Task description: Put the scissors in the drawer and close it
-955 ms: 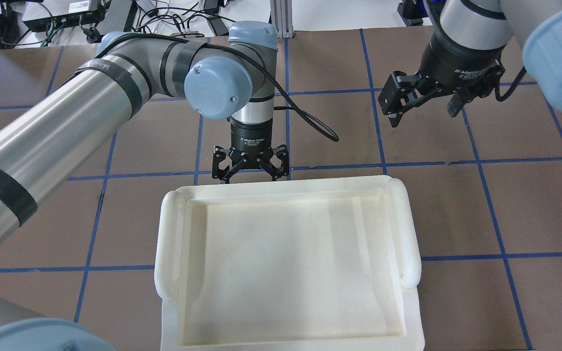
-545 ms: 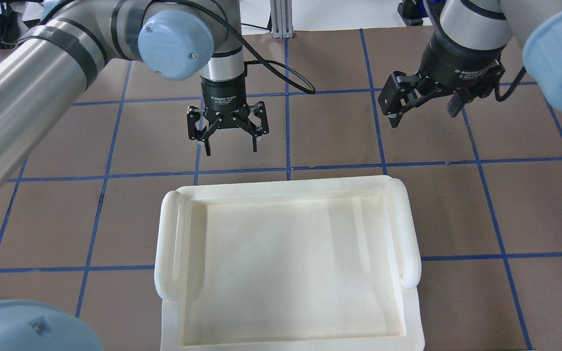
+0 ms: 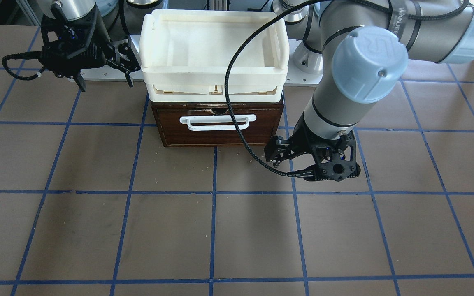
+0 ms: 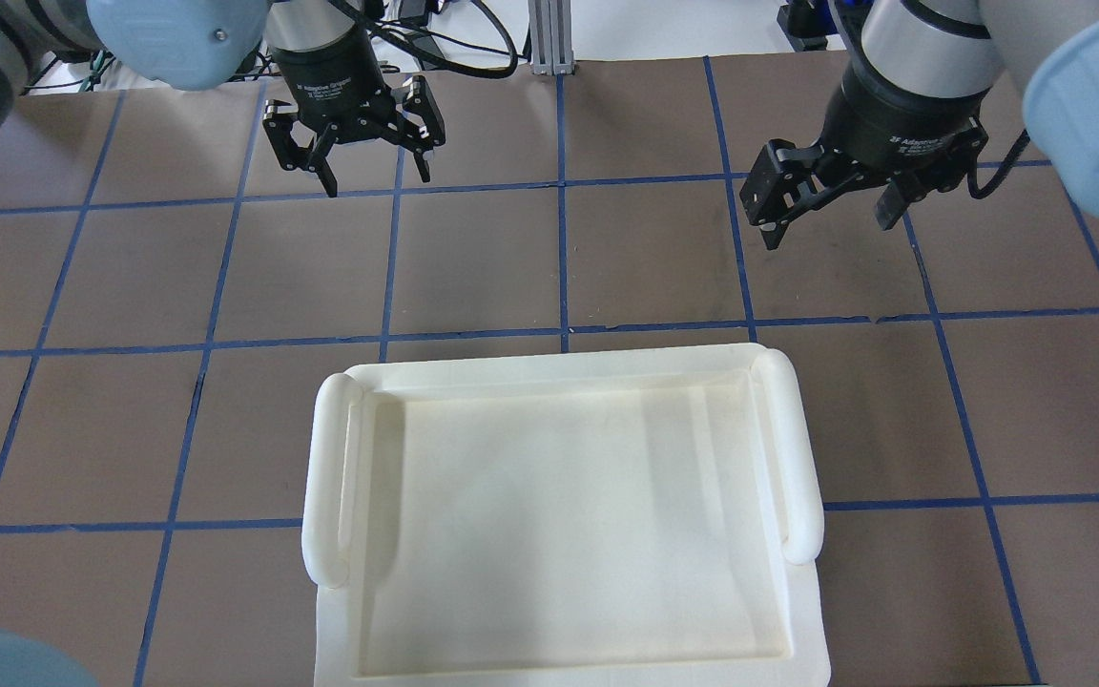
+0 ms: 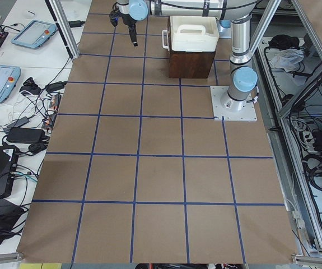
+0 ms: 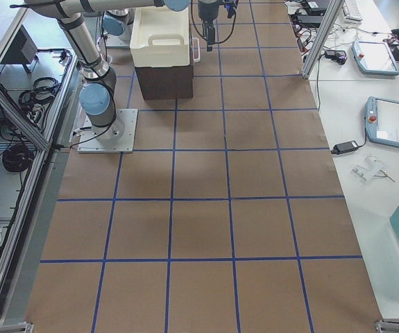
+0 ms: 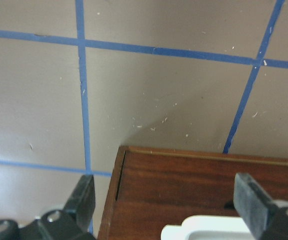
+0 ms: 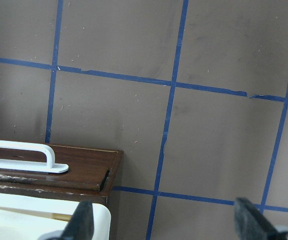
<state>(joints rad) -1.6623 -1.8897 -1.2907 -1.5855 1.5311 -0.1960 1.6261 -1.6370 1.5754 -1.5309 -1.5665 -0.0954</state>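
Observation:
The drawer (image 3: 218,131) has a dark brown wooden front with a white bar handle (image 3: 218,122) and sits pushed in flush under the cream tray (image 3: 214,78). The scissors are out of view. My left gripper (image 4: 376,179) is open and empty, hovering over the table beyond the drawer front; in the front-facing view it (image 3: 309,160) is off the drawer's corner. Its wrist view shows that corner (image 7: 184,190). My right gripper (image 4: 831,224) is open and empty, beside the tray (image 3: 106,84). Its wrist view shows the drawer front (image 8: 78,172) and the handle (image 8: 23,152).
The cream-white plastic tray (image 4: 321,477) sits on top of the drawer cabinet and hides it from overhead. The brown table (image 4: 130,286) carries a blue tape grid. A black cable (image 3: 231,82) from my left arm hangs in front of the tray and drawer.
My left gripper has moved away from the tray's far edge, farther forward and to the left in the overhead view, staying open. The right arm has not moved.

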